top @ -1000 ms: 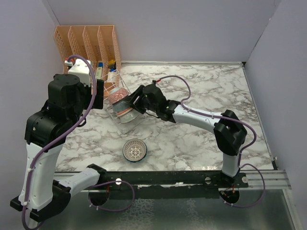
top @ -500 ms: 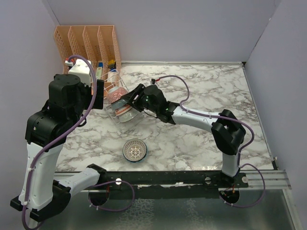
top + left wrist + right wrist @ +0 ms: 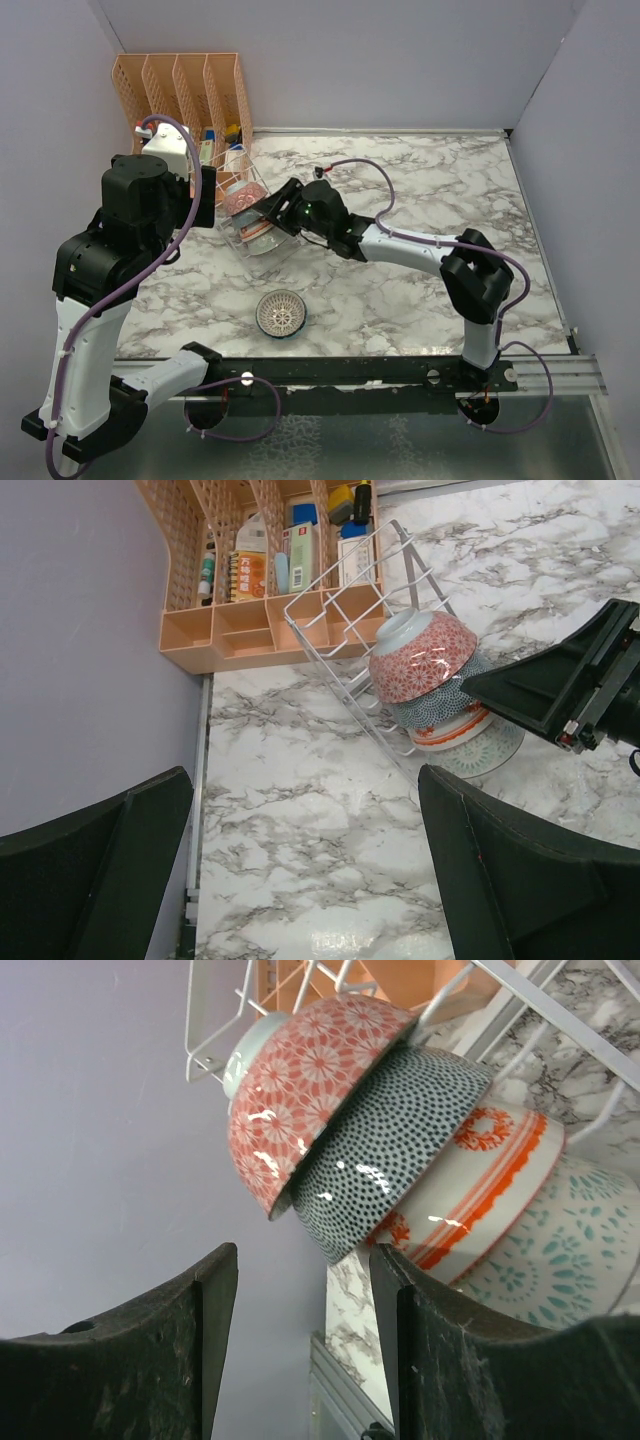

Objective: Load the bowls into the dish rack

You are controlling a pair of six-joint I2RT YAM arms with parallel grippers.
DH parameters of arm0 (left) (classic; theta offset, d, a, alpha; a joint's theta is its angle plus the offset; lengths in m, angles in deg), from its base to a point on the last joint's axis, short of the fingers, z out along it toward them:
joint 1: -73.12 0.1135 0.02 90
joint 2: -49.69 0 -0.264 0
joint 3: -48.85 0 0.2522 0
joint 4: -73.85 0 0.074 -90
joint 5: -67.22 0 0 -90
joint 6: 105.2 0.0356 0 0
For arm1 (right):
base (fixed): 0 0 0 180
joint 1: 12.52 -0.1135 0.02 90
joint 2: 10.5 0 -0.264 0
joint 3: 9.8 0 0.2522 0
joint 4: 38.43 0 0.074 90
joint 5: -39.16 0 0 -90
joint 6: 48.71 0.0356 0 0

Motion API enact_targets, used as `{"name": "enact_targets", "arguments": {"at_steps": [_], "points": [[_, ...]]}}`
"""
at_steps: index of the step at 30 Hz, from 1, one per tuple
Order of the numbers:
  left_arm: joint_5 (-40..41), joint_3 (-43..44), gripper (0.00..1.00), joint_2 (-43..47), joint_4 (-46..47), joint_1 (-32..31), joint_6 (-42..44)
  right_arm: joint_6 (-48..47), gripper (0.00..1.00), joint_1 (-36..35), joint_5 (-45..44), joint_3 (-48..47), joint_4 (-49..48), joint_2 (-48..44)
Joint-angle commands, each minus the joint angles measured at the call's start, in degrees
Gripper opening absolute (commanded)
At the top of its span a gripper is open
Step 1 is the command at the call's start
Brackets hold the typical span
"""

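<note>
four bowls (image 3: 432,685): stacked on edge in the dish rack (image 3: 335,595), far left
lattice bowl (image 3: 281,313): alone on the table (image 3: 450,180), near centre; not yet loaded
right gripper (image 3: 305,1260): jaws apart, empty; just right of the dish rack
left gripper (image 3: 305,790): jaws wide, empty
step: between placements, it seems; next: back clear, grasp the lattice bowl's rim

orange organizer (image 3: 185,85): back-left corner, holds small packages (image 3: 300,555) | marble table (image 3: 420,190)

Teal-patterned bowl (image 3: 562,1250) partly beyond the right edge — dish rack (image 3: 560,1010) only in fragments
</note>
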Motion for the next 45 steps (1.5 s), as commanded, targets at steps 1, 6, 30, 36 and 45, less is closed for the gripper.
{"name": "enact_targets", "arguments": {"at_steps": [1, 6, 30, 36, 45], "points": [[1.27, 0.28, 0.99, 0.47, 0.95, -0.19, 0.56, -2.64, 0.56, 0.22, 1.72, 2.54, -0.17, -3.88], [1.23, 1.13, 0.99, 0.03, 0.87, -0.20, 0.46, -7.00, 0.56, 0.19, 2.49, 2.16, 5.86, -7.22], [0.27, 5.52, 0.99, -1.15, 0.33, -0.24, -1.76, -43.12, 0.56, -21.03, 15.55, -17.62, 54.34, 1.94], [0.40, 5.28, 0.99, -0.65, 0.50, -0.17, -1.52, -48.29, 0.56, -21.10, 11.87, -23.50, 56.49, 9.22], [1.63, 4.93, 0.99, 0.06, 0.14, -0.18, -1.78, -49.14, 0.56, -21.09, 11.80, -23.07, 55.33, 11.71]]}}
